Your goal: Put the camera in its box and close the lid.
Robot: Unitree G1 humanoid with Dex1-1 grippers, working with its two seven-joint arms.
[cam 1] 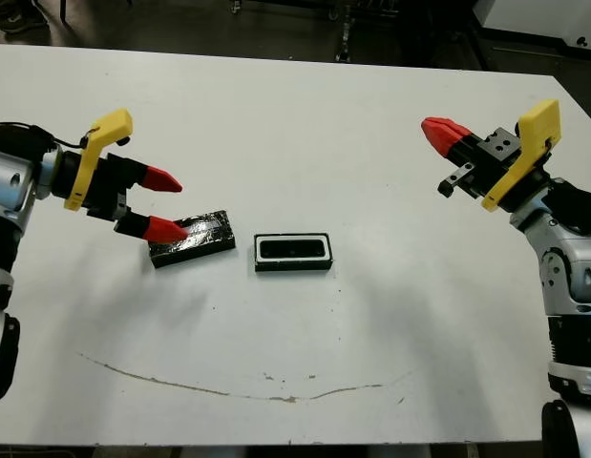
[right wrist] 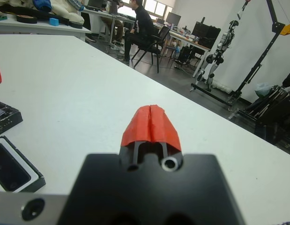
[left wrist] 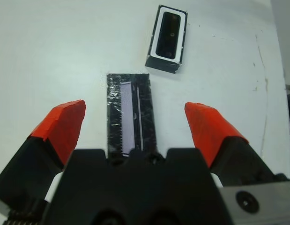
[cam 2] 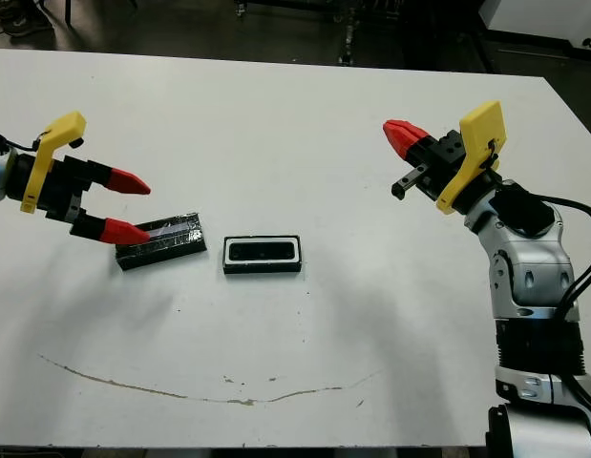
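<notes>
the camera [cam 1: 293, 250] lies already in the box [cam 1: 293, 265], a little beyond the left end effector [cam 1: 166, 203], which is released and straddles the lid [cam 1: 195, 239] on the counter [cam 1: 305, 134]. the thin slab may slip when pinched. the right end effector [cam 1: 446, 132] is clenched on nothing, well apart.

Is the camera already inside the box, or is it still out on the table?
Inside. The camera lies in the box, white lining showing around it. The lid still lies beside it.
</notes>
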